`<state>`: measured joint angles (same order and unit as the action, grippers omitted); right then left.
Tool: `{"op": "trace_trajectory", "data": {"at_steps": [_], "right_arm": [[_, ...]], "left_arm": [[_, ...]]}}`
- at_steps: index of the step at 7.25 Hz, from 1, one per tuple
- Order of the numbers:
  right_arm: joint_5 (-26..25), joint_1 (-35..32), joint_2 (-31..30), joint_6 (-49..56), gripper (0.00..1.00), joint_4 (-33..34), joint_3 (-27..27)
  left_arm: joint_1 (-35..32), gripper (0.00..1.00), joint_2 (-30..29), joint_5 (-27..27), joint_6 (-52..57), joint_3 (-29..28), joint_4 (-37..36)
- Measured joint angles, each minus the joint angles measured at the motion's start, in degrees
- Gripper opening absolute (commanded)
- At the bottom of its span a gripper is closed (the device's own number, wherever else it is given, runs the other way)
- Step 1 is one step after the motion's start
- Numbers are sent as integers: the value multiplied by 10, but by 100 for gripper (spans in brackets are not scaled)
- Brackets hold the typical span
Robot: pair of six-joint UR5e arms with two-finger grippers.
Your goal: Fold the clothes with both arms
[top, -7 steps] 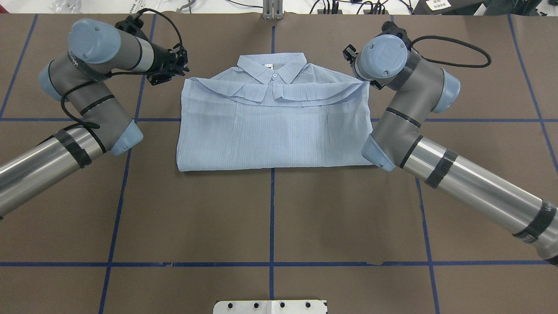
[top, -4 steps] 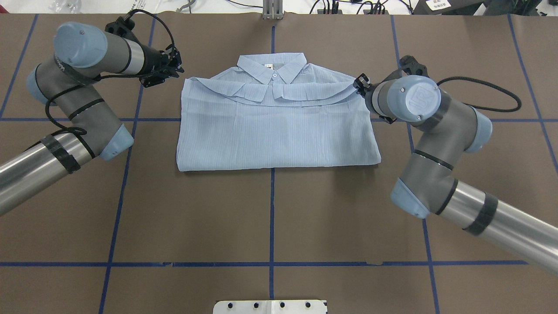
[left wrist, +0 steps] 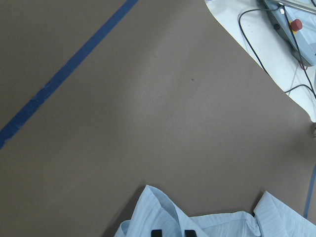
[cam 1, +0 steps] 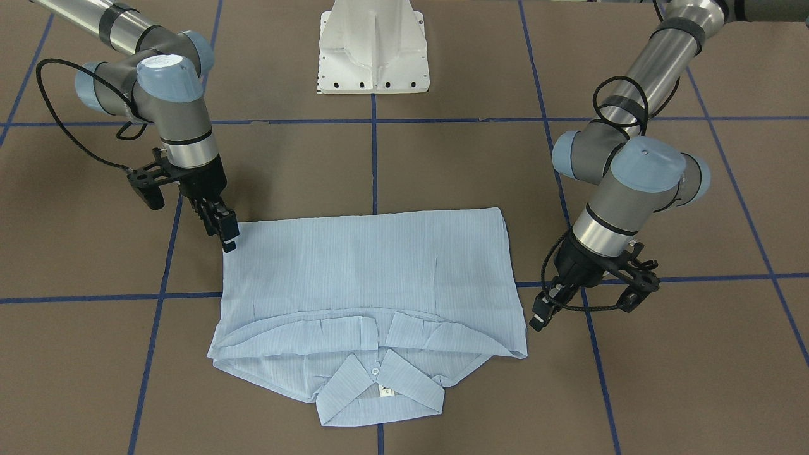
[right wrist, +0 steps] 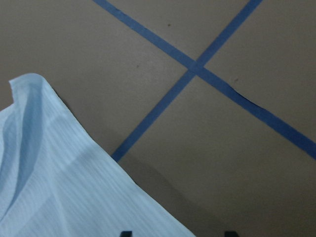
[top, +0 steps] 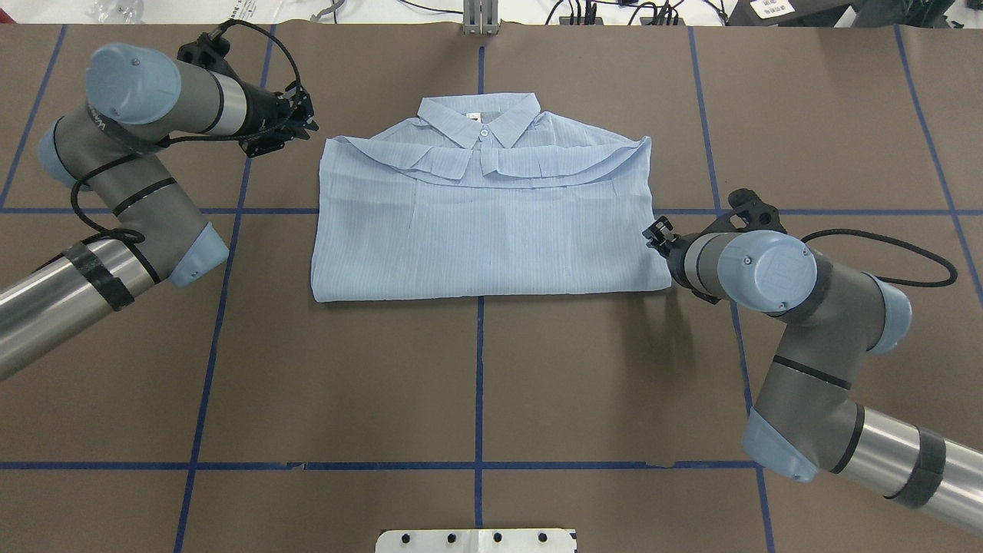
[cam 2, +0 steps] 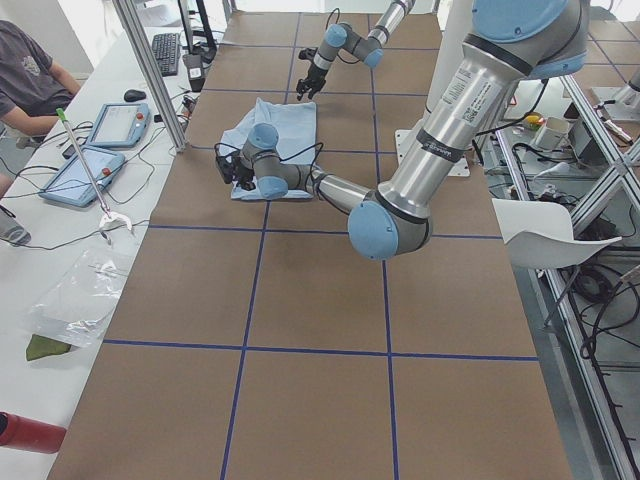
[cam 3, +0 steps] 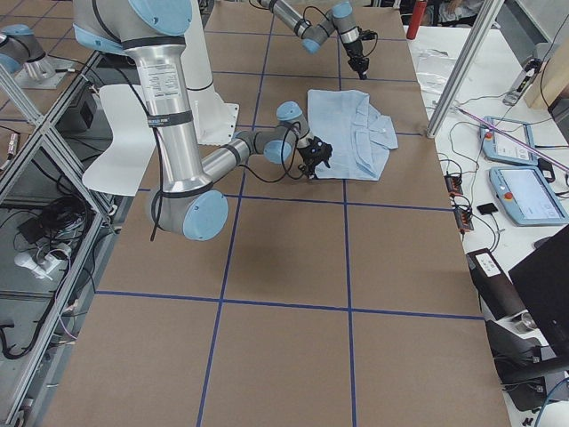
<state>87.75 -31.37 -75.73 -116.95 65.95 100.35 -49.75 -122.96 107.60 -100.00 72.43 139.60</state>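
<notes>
Brown table (top: 476, 384), folded shirt (top: 484, 230) atop

Brown table (top: 345, 369), blue tape lines (top: 478, 384), white pedestal (cam 1: 373, 44).

Seen from my remote station: the brown table (top: 345, 369), ruled into large squares by blue tape (top: 479, 384). A pale-blue striped shirt (top: 484, 223) lies flat on it, folded into a rough rectangle. Its collar (top: 478, 115) is buttoned and points away from the robot, with a small label showing inside. The shirt straddles the centre tape line, and one cross line passes beneath it. The white base (cam 1: 374, 44) stands on the table at the robot's edge. In my side cameras the brown covering runs the length of the table.
</notes>
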Motion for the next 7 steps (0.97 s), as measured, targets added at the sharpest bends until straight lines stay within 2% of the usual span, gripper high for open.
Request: {"op": "trace_trajectory", "data": {"at_steps": [1, 2, 3, 7], "right_arm": [[0, 6, -3, -2, 69, 0, -1], [0, 10, -5, -4, 46, 1, -2], [1, 12, -7, -5, 0, 1, -3], [3, 15, -5, -34, 0, 0, 3]], "left_arm": [[0, 27, 3, -1, 0, 3, 0], [0, 27, 6, -1, -1, 5, -1], [0, 27, 7, -1, -2, 6, -1], [0, 27, 10, -1, -1, 6, -1]]}}
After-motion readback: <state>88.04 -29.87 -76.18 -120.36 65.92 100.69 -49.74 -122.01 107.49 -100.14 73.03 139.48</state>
